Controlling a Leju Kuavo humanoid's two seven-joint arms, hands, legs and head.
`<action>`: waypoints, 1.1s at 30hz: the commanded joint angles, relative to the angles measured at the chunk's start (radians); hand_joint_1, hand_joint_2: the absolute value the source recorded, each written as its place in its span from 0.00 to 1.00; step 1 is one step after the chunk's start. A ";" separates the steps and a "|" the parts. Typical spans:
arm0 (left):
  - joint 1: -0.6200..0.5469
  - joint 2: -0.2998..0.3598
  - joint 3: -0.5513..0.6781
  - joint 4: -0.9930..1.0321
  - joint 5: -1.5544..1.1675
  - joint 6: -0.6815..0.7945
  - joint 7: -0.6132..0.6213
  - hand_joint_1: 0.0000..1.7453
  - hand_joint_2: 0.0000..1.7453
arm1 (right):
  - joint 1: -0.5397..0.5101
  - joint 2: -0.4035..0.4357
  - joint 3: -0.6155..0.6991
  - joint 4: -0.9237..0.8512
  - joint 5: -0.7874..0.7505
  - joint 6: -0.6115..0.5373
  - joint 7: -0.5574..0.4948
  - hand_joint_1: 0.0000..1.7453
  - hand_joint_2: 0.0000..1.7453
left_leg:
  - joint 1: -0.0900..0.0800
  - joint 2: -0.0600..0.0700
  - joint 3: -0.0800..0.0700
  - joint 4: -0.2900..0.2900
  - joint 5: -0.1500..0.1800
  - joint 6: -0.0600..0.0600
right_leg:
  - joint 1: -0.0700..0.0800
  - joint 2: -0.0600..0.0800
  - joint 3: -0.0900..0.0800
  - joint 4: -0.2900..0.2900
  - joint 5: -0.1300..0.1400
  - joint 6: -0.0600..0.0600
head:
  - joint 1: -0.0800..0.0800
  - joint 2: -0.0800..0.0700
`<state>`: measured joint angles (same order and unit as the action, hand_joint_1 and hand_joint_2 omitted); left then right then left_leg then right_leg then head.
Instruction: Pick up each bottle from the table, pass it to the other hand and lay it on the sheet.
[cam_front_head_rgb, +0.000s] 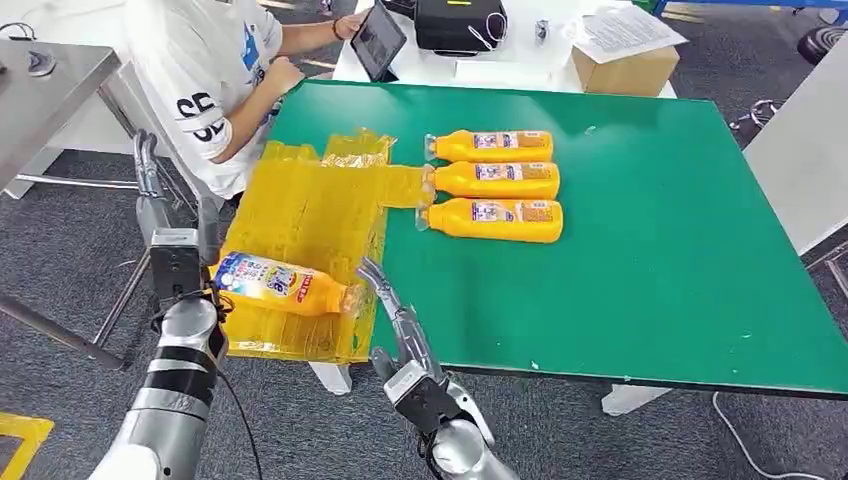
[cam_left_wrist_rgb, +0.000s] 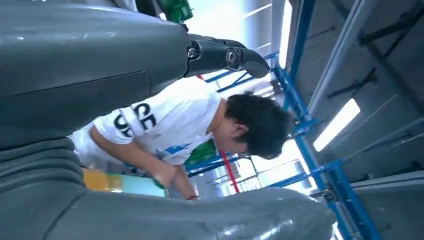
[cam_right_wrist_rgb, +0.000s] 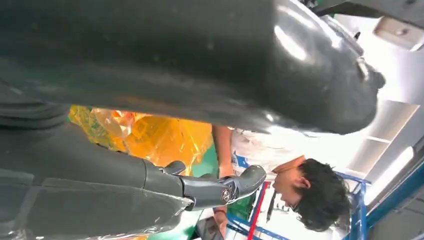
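Observation:
An orange bottle with a blue-and-white label (cam_front_head_rgb: 280, 285) lies sideways on the near end of the yellow sheet (cam_front_head_rgb: 310, 215). My left hand (cam_front_head_rgb: 178, 268) is open by its base end; a strip of the bottle (cam_left_wrist_rgb: 120, 183) also shows in the left wrist view. My right hand (cam_front_head_rgb: 398, 325) is just right of the cap end with its fingers stretched out and nothing in it; whether a fingertip touches the cap I cannot tell. Three more orange bottles (cam_front_head_rgb: 492, 146) (cam_front_head_rgb: 497, 180) (cam_front_head_rgb: 495, 220) lie side by side on the green table (cam_front_head_rgb: 650, 260), caps toward the sheet.
A person in a white shirt (cam_front_head_rgb: 215, 85) sits at the table's far left corner, holding a tablet (cam_front_head_rgb: 378, 40). A cardboard box (cam_front_head_rgb: 625, 70) and a black case (cam_front_head_rgb: 458, 22) stand on the white table behind. A grey metal table (cam_front_head_rgb: 50, 90) is at the left.

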<state>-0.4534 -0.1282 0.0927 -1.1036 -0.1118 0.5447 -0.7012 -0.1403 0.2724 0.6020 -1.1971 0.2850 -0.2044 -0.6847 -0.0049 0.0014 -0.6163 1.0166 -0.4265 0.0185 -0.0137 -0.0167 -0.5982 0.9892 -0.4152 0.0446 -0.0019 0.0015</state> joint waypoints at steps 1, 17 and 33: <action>-0.010 -0.018 0.029 -0.023 0.007 0.001 0.003 0.00 0.00 | -0.013 0.001 0.025 0.070 -0.001 -0.005 0.004 0.00 0.00 | 0.002 0.000 0.004 -0.001 -0.002 -0.002 | 0.002 0.002 0.005 -0.002 -0.001 -0.002 | 0.000 0.000; 0.270 -0.108 0.028 -0.066 0.154 -0.349 0.015 0.00 1.00 | 0.181 -0.127 -0.288 -0.484 -0.112 -0.472 -0.013 0.00 1.00 | 0.000 -0.001 0.003 -0.001 -0.002 0.000 | 0.000 0.000 0.003 -0.002 -0.001 -0.001 | 0.000 0.000; 0.434 -0.143 -0.101 -0.243 0.159 -0.431 0.052 0.00 1.00 | 0.238 -0.140 -0.349 -0.453 -0.135 -0.494 -0.013 0.00 1.00 | 0.000 0.000 0.003 0.000 -0.004 0.001 | 0.001 0.001 0.003 -0.003 -0.002 -0.001 | 0.000 0.000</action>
<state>-0.0656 -0.2510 0.0328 -1.2562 0.0145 0.1110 -0.6477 0.0856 0.1629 0.2903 -1.6808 0.1774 -0.6935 -0.6992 -0.0060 0.0020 -0.6166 1.0166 -0.4292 0.0208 -0.0143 -0.0164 -0.5991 0.9878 -0.4157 0.0450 -0.0023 0.0015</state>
